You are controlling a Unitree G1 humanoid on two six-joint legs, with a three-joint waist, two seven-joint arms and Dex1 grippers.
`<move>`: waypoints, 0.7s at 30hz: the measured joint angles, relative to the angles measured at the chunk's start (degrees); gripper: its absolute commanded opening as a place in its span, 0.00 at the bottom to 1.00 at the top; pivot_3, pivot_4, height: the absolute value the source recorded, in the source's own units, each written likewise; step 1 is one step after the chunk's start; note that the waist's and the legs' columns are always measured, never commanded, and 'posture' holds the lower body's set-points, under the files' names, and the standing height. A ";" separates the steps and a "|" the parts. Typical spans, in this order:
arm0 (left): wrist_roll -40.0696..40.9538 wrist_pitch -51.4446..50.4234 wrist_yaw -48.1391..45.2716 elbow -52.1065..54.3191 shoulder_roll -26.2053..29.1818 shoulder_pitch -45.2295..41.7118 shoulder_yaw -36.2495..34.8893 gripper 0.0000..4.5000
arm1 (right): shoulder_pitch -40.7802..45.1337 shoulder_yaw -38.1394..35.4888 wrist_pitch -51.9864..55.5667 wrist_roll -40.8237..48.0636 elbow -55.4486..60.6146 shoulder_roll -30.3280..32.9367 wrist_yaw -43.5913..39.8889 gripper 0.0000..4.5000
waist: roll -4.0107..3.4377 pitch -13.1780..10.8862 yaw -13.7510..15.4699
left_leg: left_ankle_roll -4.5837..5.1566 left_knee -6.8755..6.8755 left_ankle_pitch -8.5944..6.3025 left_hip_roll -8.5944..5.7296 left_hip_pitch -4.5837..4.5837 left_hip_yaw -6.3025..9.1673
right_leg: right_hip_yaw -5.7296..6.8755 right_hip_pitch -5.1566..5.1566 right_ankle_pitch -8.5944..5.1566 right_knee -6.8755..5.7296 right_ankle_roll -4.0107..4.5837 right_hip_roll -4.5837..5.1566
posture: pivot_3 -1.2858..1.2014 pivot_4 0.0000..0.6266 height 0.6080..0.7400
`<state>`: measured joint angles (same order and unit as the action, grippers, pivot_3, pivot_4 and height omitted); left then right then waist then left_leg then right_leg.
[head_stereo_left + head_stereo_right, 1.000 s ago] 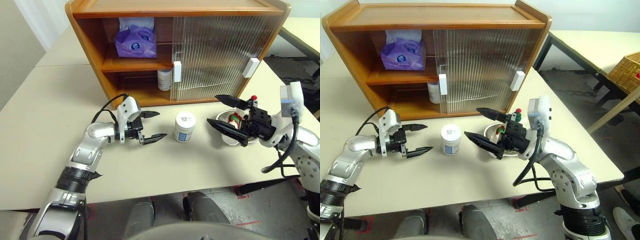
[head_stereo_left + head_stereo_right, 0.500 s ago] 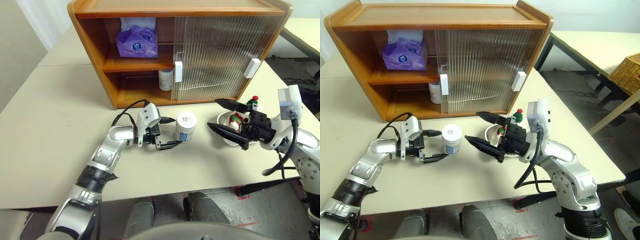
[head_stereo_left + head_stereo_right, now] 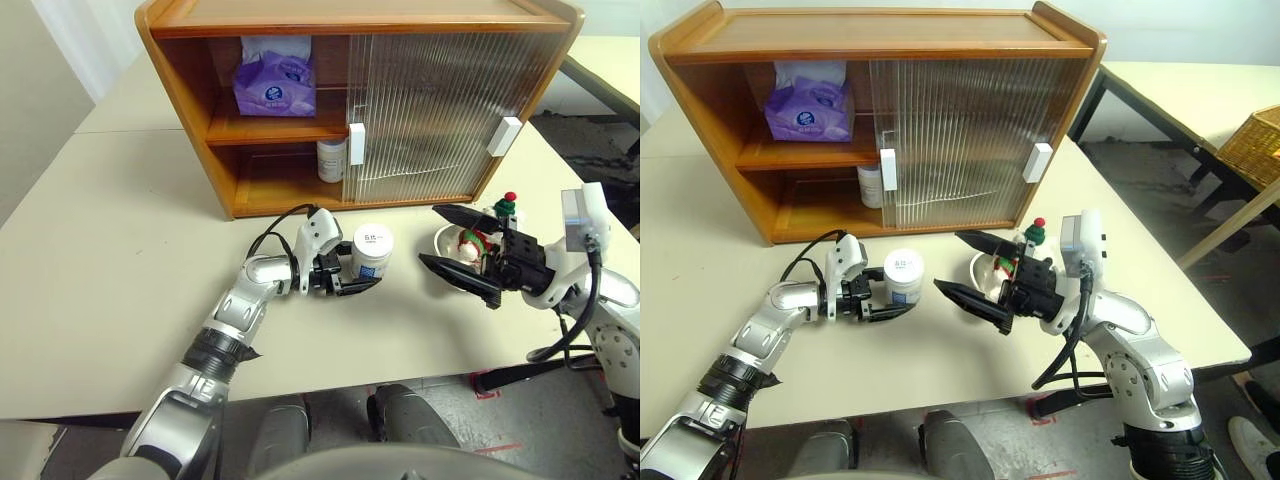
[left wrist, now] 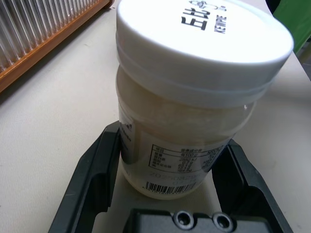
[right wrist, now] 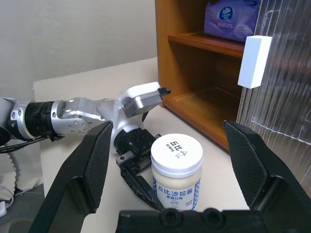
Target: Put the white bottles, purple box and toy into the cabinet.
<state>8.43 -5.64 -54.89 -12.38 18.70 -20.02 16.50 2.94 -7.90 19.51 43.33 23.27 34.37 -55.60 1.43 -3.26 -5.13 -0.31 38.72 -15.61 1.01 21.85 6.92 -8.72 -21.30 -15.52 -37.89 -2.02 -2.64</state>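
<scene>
One white bottle [image 3: 370, 254] stands on the table in front of the cabinet [image 3: 186, 92]. My left gripper [image 3: 362, 274] reaches in from the left and is shut on it, one black finger [image 4: 99, 167] against each side near its base. The other white bottle [image 3: 330, 158] stands on the lower shelf. On the upper shelf sits the purple box [image 3: 273, 82]. The toy [image 3: 472, 241], with its green hat and red pompom, lies in a shiny dish [image 3: 981, 268]. My right gripper [image 3: 430, 236] hovers open beside that dish, its fingers pointing left toward the bottle.
The cabinet's left side stands open; two ribbed sliding doors [image 3: 440, 110] with white handles [image 3: 355, 143] cover the rest. A wicker basket [image 3: 1255, 145] and another table [image 3: 1180, 90] are off to the right. The table's front edge runs close below both arms.
My left gripper moved right across the table to the standing bottle, and its fingers closed in around it. The right gripper moved a little toward the table's front edge, open.
</scene>
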 measured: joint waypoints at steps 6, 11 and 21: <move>-0.61 1.65 5.12 0.07 0.13 1.25 -1.94 0.68 | -0.09 0.10 -1.24 -0.96 -1.66 -0.70 -1.15 1.00 | -0.02 -0.01 -0.31 | -0.01 0.00 0.03 0.03 -0.03 -0.03 | 0.00 0.00 0.03 0.00 -0.07 -0.07 | 0.46 0.11 1.00; -2.00 2.48 13.93 -0.19 1.12 2.12 -7.89 0.68 | -0.10 0.17 -2.43 -1.55 -3.24 -1.63 -2.19 1.00 | -0.04 -0.02 -0.22 | -0.05 0.00 0.12 0.02 -0.03 -0.09 | 0.05 0.00 0.05 0.00 -0.08 -0.10 | 0.46 0.11 1.00; -3.33 -1.84 26.53 2.54 1.10 4.40 -14.32 0.68 | 0.47 0.50 -3.94 -2.21 -5.84 -2.14 -4.38 1.00 | -0.04 -0.04 0.45 | -0.10 -0.03 0.14 -0.16 0.00 -0.15 | 0.04 0.00 0.26 0.01 0.45 0.00 | 0.47 0.11 1.00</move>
<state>5.11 -7.49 -28.36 -9.84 19.80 -15.63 2.18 3.41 -7.40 15.57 41.12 17.43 32.23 -59.98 1.38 -3.30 -4.69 -0.41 38.69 -15.47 0.85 21.85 6.76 -8.67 -21.31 -15.26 -37.88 -1.57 -2.64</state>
